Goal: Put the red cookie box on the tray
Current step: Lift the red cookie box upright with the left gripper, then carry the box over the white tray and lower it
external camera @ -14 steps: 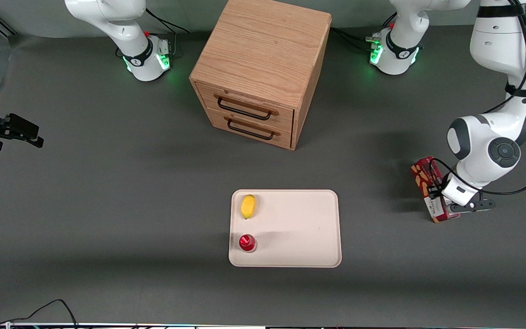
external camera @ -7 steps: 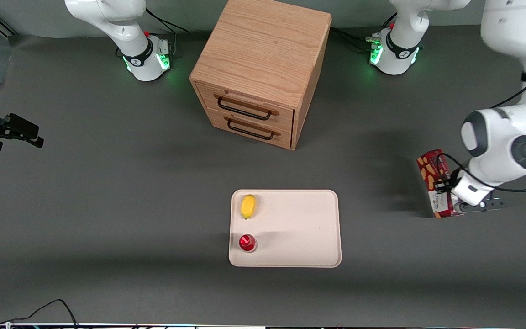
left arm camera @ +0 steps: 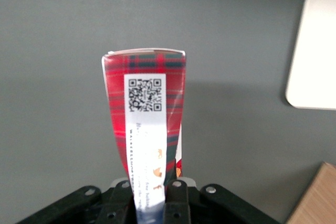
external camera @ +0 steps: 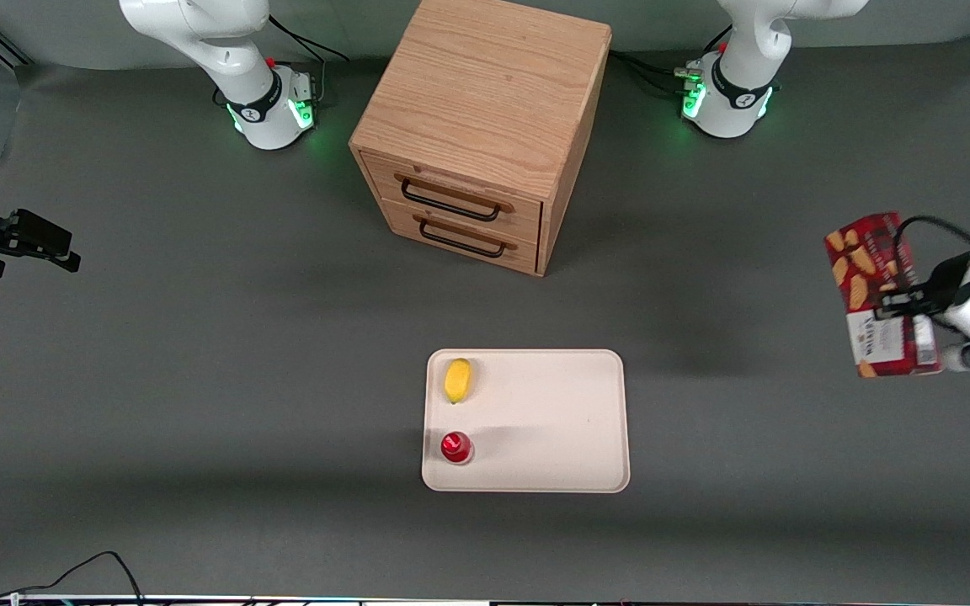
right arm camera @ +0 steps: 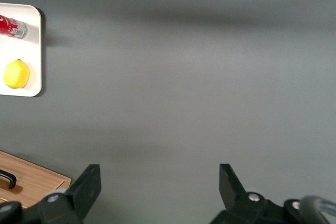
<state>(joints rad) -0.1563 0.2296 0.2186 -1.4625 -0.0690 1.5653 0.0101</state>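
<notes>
Above the table point(external camera: 199, 353), my jaws pinch the box's point(external camera: 876, 290) middle; it lies crosswise to them.

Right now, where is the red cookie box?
The red cookie box hangs above the table at the working arm's end, clamped in the gripper, well clear of the tray.

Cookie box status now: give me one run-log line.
phase: carry | gripper: shut on cookie box, lifted off table, working arm's end | tray: holds lemon, red can, box not placed
</notes>
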